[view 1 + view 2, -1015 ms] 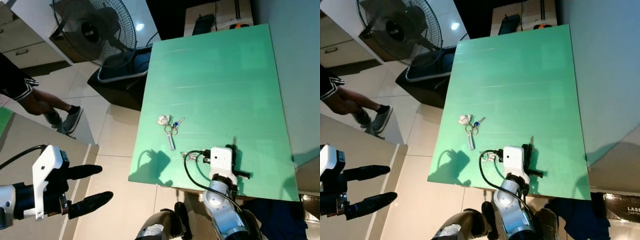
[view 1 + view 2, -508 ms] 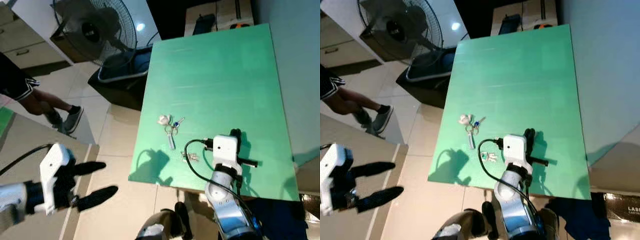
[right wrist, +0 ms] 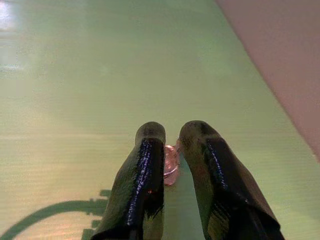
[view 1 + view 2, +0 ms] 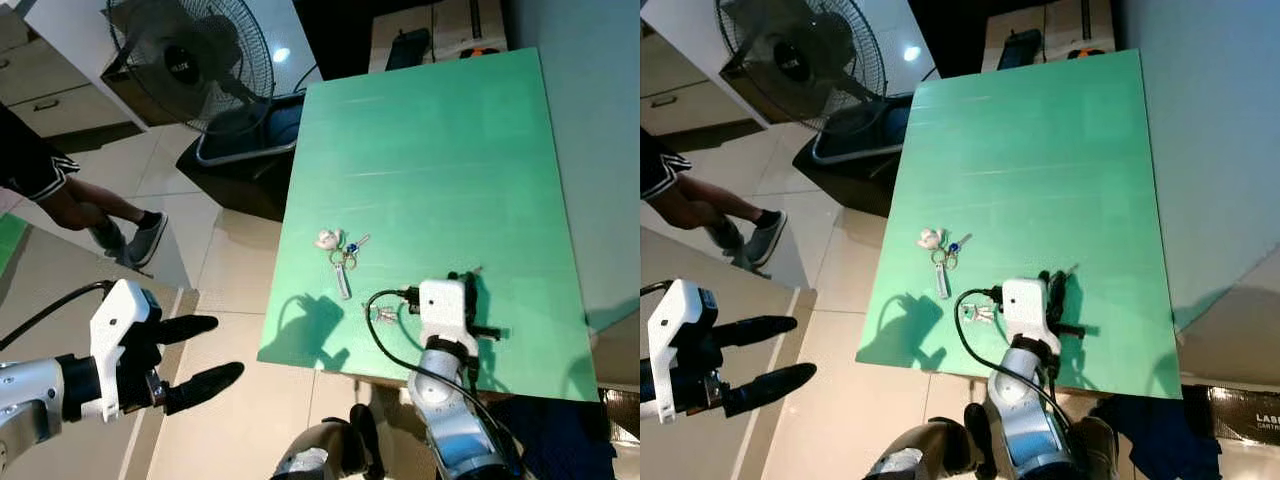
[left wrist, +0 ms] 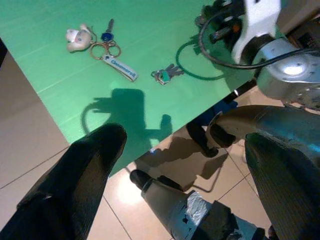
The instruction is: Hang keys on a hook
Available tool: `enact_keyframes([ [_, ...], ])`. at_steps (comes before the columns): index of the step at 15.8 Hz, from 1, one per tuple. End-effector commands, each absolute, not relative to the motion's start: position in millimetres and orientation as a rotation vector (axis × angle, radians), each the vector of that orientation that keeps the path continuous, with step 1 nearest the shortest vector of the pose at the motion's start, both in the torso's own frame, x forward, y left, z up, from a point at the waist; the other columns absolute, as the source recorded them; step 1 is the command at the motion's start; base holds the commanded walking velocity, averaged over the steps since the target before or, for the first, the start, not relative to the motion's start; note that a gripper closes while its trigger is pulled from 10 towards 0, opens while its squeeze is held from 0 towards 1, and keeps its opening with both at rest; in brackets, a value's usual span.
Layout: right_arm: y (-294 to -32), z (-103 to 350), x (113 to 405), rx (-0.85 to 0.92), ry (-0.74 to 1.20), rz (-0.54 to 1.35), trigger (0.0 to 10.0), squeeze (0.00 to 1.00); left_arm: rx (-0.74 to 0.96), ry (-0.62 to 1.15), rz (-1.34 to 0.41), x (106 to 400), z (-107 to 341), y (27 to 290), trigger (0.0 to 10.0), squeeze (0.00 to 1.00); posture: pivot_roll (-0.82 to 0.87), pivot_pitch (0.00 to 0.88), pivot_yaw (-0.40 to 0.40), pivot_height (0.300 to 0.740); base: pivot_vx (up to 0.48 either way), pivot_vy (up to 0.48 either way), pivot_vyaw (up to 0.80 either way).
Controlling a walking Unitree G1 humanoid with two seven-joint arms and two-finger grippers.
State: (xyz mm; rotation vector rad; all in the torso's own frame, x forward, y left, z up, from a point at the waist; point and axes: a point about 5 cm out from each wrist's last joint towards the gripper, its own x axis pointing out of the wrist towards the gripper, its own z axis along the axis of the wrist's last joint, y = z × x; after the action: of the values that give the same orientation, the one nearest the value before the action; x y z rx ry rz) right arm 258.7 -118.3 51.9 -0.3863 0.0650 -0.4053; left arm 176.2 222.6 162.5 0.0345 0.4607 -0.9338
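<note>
The right gripper [image 3: 171,150] has drawn back toward the near edge of the green counter [image 4: 440,150] since half a second ago, its fingers [image 3: 145,170] nearly together around a small pinkish-copper ring [image 3: 171,161] — whether they actually pinch it cannot be told. The small key bunch [image 4: 381,314] lies just left of that wrist, and the larger key ring with the white charm [image 4: 338,252] lies farther up (both unmoved). The left gripper [image 4: 205,350] hovers off the counter over the tiled floor [image 4: 230,260], fingers apart — it has shifted slightly right.
</note>
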Motion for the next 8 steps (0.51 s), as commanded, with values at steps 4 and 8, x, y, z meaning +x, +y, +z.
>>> enact_keyframes([
  [4, -125.7, 53.3, 266.8, -0.395, 0.046, -0.416, 10.0, 1.0, 0.048, 0.505, -0.901, 172.1, 164.6, 231.5, 10.0, 0.0, 0.09, 0.302, 0.4, 0.74, 0.0, 0.0, 0.0],
  [8, -134.7, 49.7, 268.8, -0.391, 0.073, -0.447, 10.0, 1.0, 0.049, 0.511, -0.901, 170.5, 164.5, 232.9, 10.0, 0.0, 0.09, 0.3, 0.4, 0.74, 0.0, 0.0, 0.0],
])
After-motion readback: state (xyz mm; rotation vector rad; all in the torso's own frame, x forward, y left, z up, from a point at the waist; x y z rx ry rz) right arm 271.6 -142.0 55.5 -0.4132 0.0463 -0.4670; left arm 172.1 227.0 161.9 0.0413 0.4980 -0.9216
